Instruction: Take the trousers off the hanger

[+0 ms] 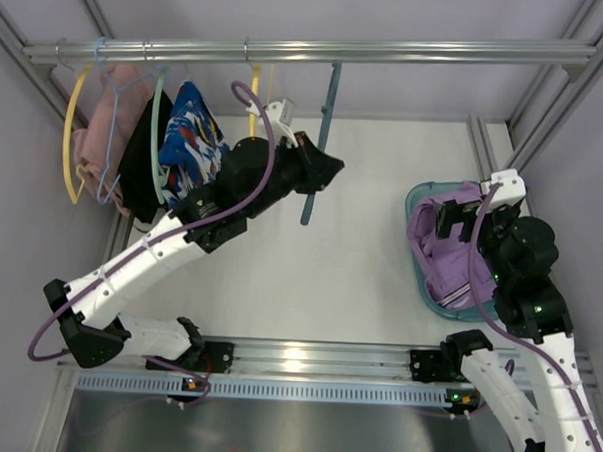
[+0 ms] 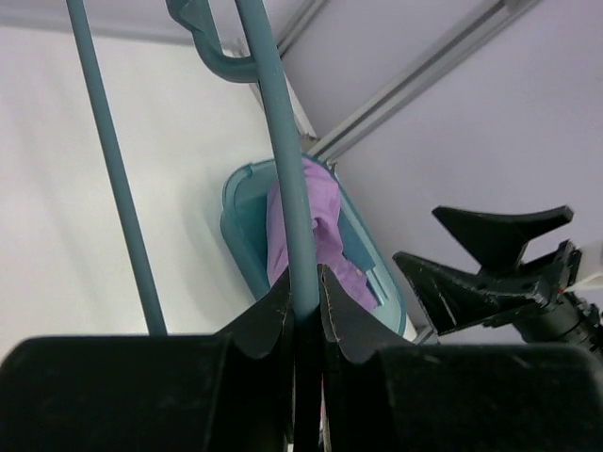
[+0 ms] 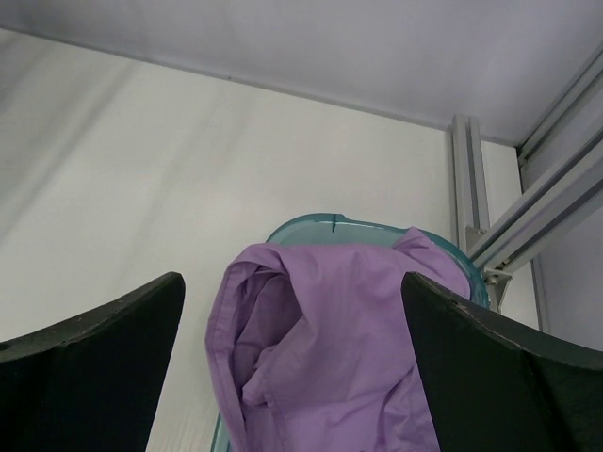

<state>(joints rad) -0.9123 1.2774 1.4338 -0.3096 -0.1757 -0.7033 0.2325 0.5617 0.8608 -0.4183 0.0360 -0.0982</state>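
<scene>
The teal hanger [image 1: 321,147] is bare, with no cloth on it. My left gripper [image 1: 331,171] is shut on its bar; the left wrist view shows the jaws pinching the teal bar [image 2: 287,179] at my left gripper [image 2: 303,299]. The lilac trousers [image 1: 448,254] lie crumpled in a teal basket [image 1: 419,199] at the right, partly draped over its rim. My right gripper [image 1: 464,221] hovers open and empty just above them. The right wrist view shows the trousers [image 3: 330,348] between the wide-open fingers of my right gripper [image 3: 294,372].
A metal rail [image 1: 309,52] crosses the back. At its left end hang yellow hangers [image 1: 73,136], a pink garment [image 1: 94,127], a pale-blue wire hanger [image 1: 110,153], a black garment [image 1: 139,164] and a patterned garment [image 1: 190,136]. Aluminium frame posts [image 1: 552,107] stand beside the basket.
</scene>
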